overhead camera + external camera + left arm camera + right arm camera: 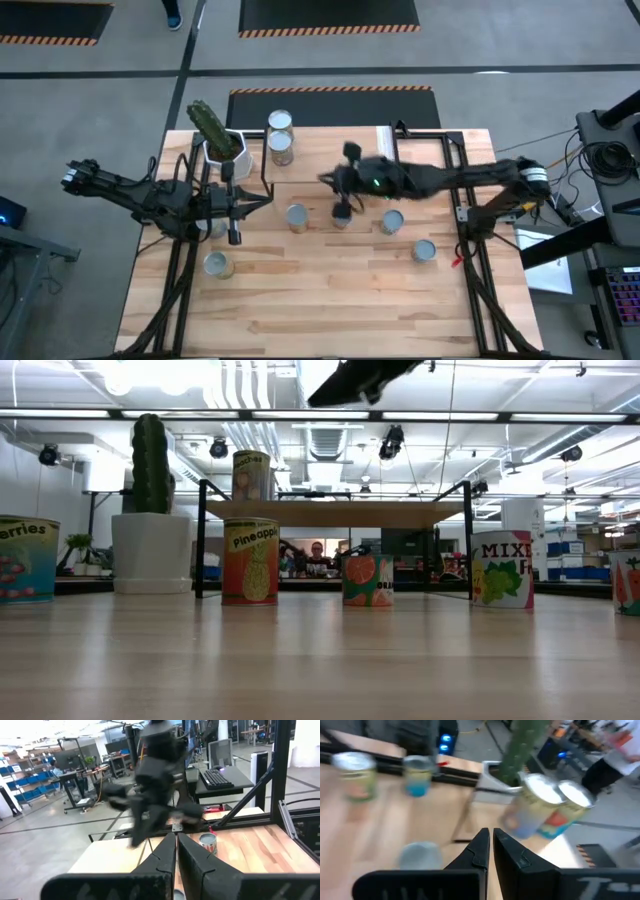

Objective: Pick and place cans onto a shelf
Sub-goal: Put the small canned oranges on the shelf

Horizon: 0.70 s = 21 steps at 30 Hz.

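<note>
The shelf [320, 145] stands at the table's far middle, and its board also shows in the low view [340, 513]. Two cans [280, 123] [281, 151] stand on its left end; the low view shows one of them on top [252, 475]. Several more cans stand on the table in front of it, among them a pineapple can [250, 560], an orange-labelled can [367, 580] and a mixed-fruit can [500, 570]. My right gripper [327, 181] [491, 845] is shut and empty, high above the cans in front of the shelf. My left gripper [262, 201] [176, 852] is shut and empty at the shelf's left end.
A white pot with a green cactus [220, 140] stands left of the shelf. More cans stand at the near left [217, 263] and near right [424, 250]. Black frame rails run along both table sides [470, 250]. The near half of the tabletop [330, 300] is bare wood.
</note>
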### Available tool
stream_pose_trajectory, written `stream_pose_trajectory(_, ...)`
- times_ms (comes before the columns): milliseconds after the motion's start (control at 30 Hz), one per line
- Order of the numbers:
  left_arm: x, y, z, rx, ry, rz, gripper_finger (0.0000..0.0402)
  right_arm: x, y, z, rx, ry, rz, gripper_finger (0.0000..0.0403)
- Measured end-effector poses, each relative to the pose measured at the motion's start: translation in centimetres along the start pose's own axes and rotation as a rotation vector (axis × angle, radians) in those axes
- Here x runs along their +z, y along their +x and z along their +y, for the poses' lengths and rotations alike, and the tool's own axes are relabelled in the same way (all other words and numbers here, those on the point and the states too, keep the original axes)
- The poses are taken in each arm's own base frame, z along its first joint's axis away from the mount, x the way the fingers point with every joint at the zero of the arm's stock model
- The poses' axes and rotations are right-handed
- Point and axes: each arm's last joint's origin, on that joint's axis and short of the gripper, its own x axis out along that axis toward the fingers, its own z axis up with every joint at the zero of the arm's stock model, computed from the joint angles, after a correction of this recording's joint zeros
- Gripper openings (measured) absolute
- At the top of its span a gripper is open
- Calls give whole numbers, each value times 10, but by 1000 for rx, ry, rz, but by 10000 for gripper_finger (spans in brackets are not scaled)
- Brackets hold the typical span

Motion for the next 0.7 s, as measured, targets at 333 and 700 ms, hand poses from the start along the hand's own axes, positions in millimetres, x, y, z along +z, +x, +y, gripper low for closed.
stream_pose_trajectory(333,-1,1,-1,-1,-45,6,0,-35,-61,58,207,159,123,13)
stream_pose_trajectory(700,-3,6,-4,-3,-37,19,0,-101,-63,75,173,250,367,13)
